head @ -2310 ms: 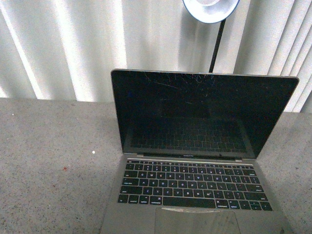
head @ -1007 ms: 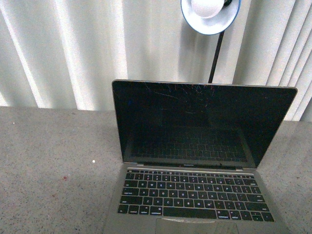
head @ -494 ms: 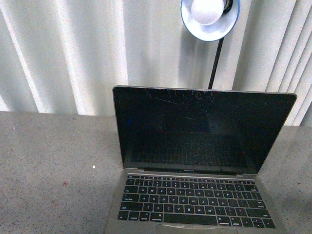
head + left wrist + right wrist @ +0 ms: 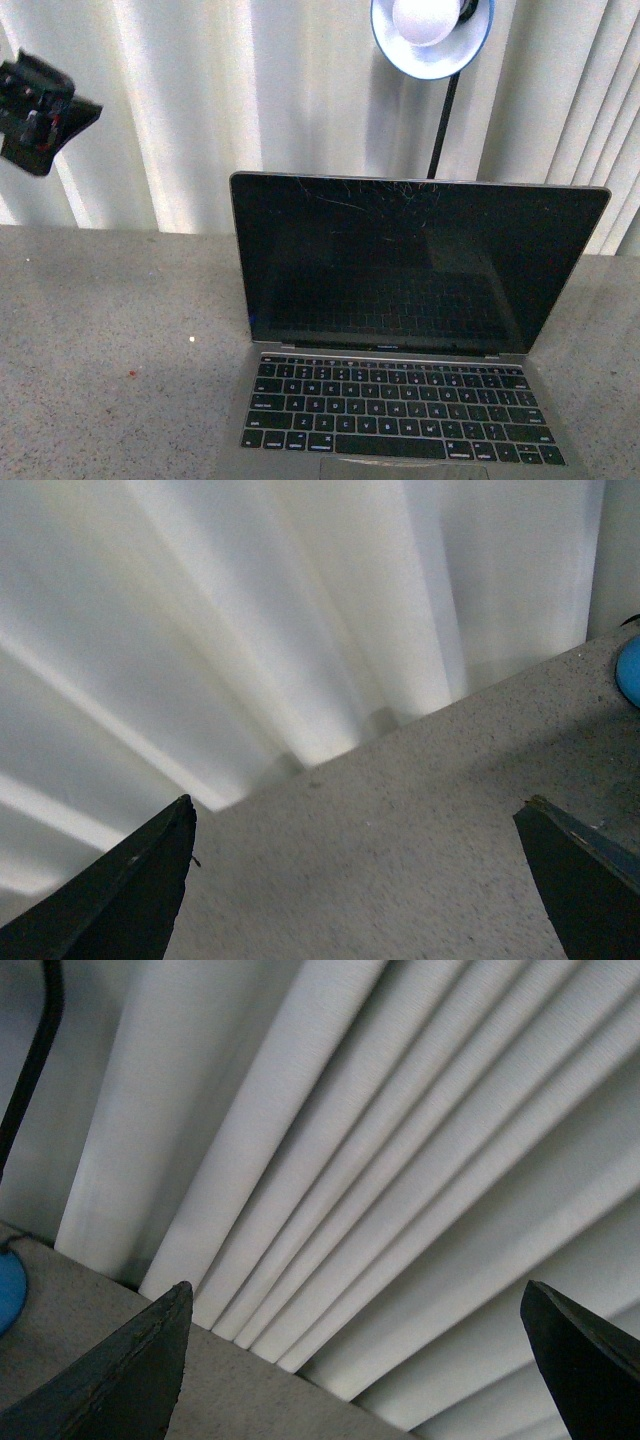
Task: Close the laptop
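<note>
The laptop (image 4: pixel 400 330) stands open on the grey table (image 4: pixel 110 340), right of centre in the front view. It is grey-silver with black keys and a scratched black screen facing me; its lid stands upright. A black part of my left arm (image 4: pixel 40 115) hangs in the air at the far upper left, well clear of the laptop. My left gripper (image 4: pixel 358 815) is open and empty over bare table. My right gripper (image 4: pixel 357 1295) is open and empty, facing the curtain. The laptop shows in neither wrist view.
A white pleated curtain (image 4: pixel 180 100) closes off the back of the table. A lamp with a blue-rimmed shade (image 4: pixel 432 35) on a black stem stands behind the laptop. A blue object (image 4: pixel 630 670) sits at the table's back edge; it also shows in the right wrist view (image 4: pixel 8 1295).
The whole front view has shifted a little, so the laptop and lamp sit lower in the picture. A black part of my left arm has come into view at the upper left. The lid stays open.
</note>
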Action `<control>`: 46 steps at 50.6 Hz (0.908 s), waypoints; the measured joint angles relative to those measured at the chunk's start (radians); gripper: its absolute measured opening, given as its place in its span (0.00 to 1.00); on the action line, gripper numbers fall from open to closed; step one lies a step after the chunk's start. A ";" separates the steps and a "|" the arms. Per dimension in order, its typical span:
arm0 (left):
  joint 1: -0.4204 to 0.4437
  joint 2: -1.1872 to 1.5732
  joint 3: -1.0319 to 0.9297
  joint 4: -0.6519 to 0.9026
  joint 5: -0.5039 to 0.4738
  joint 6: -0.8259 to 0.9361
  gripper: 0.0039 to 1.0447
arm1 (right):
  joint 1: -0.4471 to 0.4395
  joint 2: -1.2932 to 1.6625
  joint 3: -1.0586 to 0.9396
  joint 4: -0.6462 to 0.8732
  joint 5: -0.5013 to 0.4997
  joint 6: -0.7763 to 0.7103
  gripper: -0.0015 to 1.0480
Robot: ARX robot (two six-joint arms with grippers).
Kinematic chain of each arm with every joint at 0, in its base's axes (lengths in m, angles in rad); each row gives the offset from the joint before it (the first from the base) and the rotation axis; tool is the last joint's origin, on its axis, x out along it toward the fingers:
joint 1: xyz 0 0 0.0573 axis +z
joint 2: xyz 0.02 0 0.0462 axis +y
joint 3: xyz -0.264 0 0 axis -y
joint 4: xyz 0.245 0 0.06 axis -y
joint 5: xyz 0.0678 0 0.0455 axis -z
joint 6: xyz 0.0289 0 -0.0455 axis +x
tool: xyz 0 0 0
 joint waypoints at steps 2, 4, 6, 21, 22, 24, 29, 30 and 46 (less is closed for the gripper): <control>-0.011 0.021 0.056 -0.037 0.002 0.063 0.94 | 0.006 0.036 0.059 -0.045 -0.031 -0.085 0.93; -0.026 0.045 0.125 -0.098 0.015 0.131 0.94 | 0.013 0.066 0.109 -0.090 -0.061 -0.164 0.93; -0.038 0.061 0.176 -0.156 0.024 0.174 0.94 | 0.017 0.082 0.135 -0.113 -0.078 -0.202 0.93; -0.122 0.178 0.468 -0.531 0.055 0.566 0.94 | 0.045 0.222 0.363 -0.451 -0.242 -0.653 0.93; -0.125 0.185 0.482 -0.547 0.056 0.577 0.94 | 0.047 0.230 0.376 -0.469 -0.242 -0.668 0.93; -0.130 0.193 0.504 -0.571 0.058 0.587 0.94 | 0.052 0.242 0.402 -0.505 -0.240 -0.698 0.93; -0.147 0.225 0.583 -0.660 0.058 0.630 0.94 | 0.070 0.266 0.452 -0.576 -0.237 -0.733 0.93; -0.152 0.235 0.605 -0.684 0.052 0.641 0.94 | 0.077 0.272 0.465 -0.589 -0.235 -0.738 0.93; -0.217 0.346 0.779 -0.893 -0.077 0.671 0.94 | 0.127 0.349 0.589 -0.752 -0.217 -0.772 0.93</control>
